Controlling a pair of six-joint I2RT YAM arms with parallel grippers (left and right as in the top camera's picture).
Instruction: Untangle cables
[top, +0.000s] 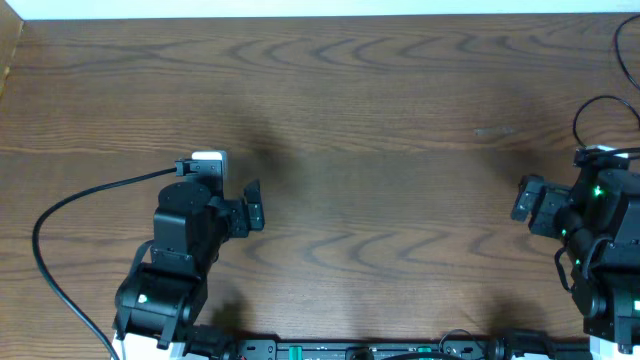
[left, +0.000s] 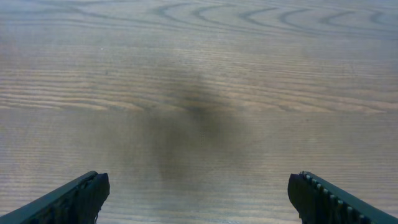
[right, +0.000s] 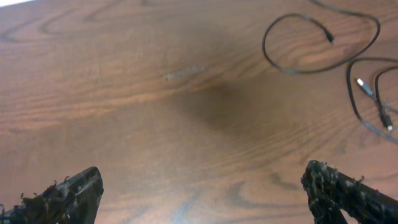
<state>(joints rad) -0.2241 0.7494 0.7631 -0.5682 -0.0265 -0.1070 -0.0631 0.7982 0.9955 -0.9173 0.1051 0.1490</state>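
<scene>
Thin black flexible cords look light and limp (likely slippery too); best pinched mid-loop. Left gripper and right gripper gape wide, empty.

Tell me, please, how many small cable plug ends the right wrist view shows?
3. One small plug end lies inside the thin black cable loop, upper right; a second and third lie lower, by the right edge. Others may be off-frame.

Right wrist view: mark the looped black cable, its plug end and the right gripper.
looped black cable (right: 305, 73), right wrist view, bottom of the loop.
plug end (right: 330, 38), right wrist view, tip inside the loop.
right gripper (right: 202, 183), right wrist view, midway between its open jaws.
</scene>
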